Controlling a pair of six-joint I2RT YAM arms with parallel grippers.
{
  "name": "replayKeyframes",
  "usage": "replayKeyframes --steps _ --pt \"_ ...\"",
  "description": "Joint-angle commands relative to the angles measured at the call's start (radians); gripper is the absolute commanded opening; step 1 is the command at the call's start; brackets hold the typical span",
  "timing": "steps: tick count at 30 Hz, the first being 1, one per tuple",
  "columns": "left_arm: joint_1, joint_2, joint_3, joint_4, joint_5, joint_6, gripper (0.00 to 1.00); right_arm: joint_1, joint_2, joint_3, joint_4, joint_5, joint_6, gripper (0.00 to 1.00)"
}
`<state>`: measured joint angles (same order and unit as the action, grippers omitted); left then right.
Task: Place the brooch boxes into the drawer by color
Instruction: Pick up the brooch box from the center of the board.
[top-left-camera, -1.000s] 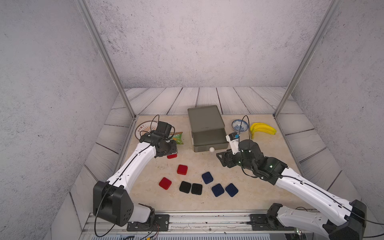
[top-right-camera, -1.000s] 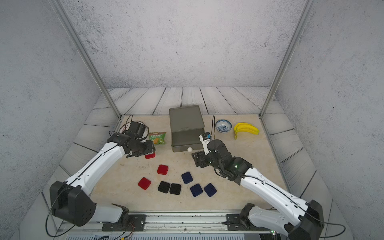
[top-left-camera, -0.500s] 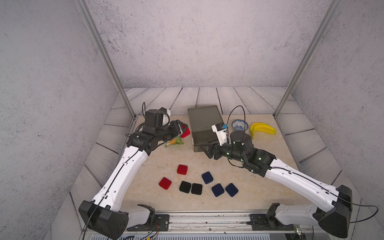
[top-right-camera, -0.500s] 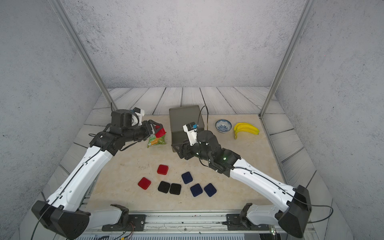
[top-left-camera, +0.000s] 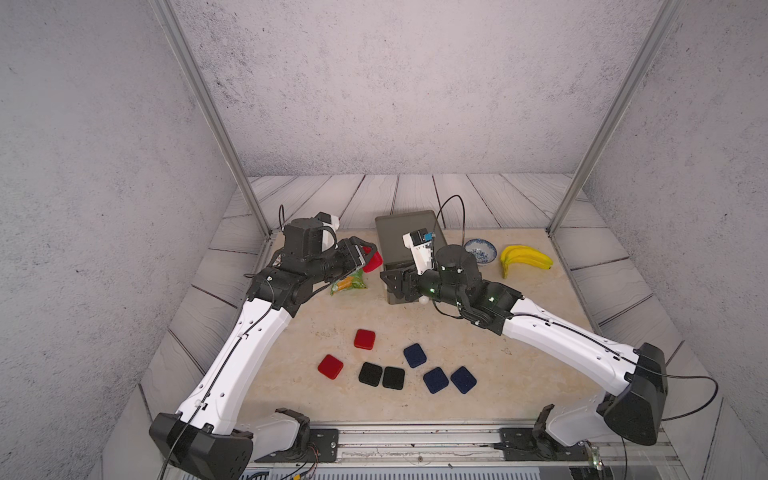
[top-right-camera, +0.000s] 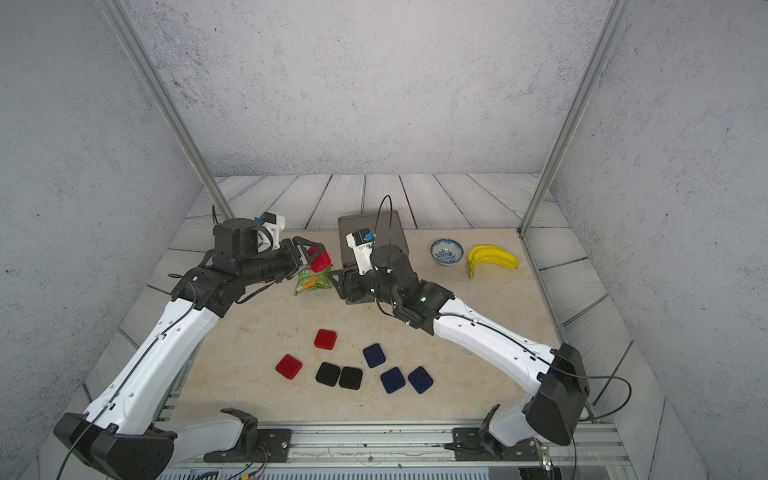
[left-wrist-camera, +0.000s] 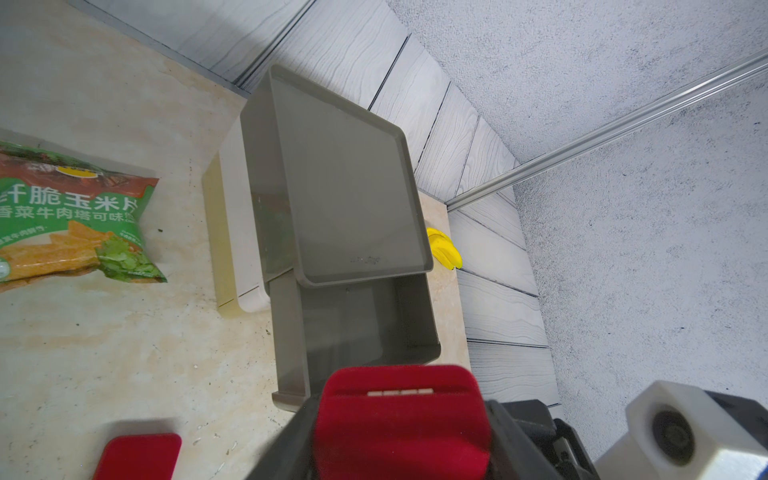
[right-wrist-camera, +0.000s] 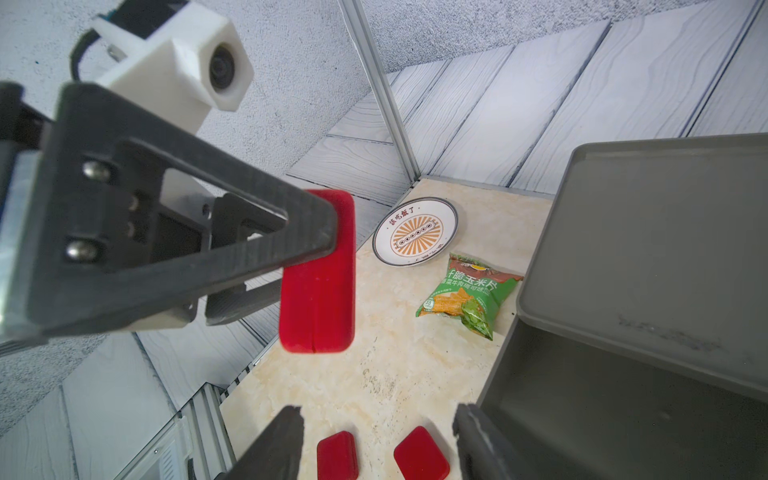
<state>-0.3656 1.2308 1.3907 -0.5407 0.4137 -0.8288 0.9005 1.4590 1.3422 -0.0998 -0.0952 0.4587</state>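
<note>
1. Left gripper (top-left-camera: 368, 257) is seen clamped on a red box (top-left-camera: 372, 259), which is pinched across its narrow sides and held on edge
2. The red box is carried clear of the table (top-left-camera: 519, 374), just beside the left side of the chest (top-left-camera: 409, 232) and apart from it; it is not yet placed in any drawer
3. In the left wrist view the grey drawer (left-wrist-camera: 353, 324), the top one of the chest, is seen standing out from the front, and the red box (left-wrist-camera: 399, 424) is raised before its front wall
4. A white tier (left-wrist-camera: 237, 208) and a yellow tier (left-wrist-camera: 212, 216) are seen below the grey drawer, neither standing out as far
5. At the chest's front left corner the right gripper (top-left-camera: 392, 282) is held beside the grey drawer; in the right wrist view its jaws are set apart with nothing between them, and whether a finger touches the drawer wall cannot be told
6. In front of the chest and well apart from it, seven boxes are laid flat on the table: a red pair (top-left-camera: 365, 339) farthest left, a navy trio (top-left-camera: 435, 380) farthest right, and a black pair (top-left-camera: 370, 373), touching side by side, between them
7. A snack packet (top-left-camera: 348, 284) is seen just left of the chest and a plate (right-wrist-camera: 415, 230) farther left; a bowl (top-left-camera: 480, 251) and bananas (top-left-camera: 525, 258) are set to the right of the chest
</note>
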Motion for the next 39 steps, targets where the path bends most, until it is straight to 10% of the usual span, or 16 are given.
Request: replayKeyframes --steps 1,17,27,32,39 --pt "-0.012 -0.015 -0.003 0.020 -0.003 0.001 0.42 0.012 0.009 0.050 0.031 0.012 -0.006 0.62" --pt "-0.027 -0.021 -0.005 0.019 0.008 0.005 0.42 0.018 0.078 0.125 0.035 0.018 -0.002 0.49" --pt "-0.029 -0.032 -0.011 0.017 0.023 0.014 0.42 0.017 0.064 0.109 0.054 0.050 -0.005 0.14" --pt "-0.029 -0.040 -0.008 -0.006 0.002 0.044 0.70 0.014 0.023 0.080 0.017 0.077 -0.012 0.13" --pt "0.010 -0.048 0.052 -0.204 -0.200 0.221 0.81 -0.162 -0.092 -0.011 -0.147 -0.036 0.045 0.12"
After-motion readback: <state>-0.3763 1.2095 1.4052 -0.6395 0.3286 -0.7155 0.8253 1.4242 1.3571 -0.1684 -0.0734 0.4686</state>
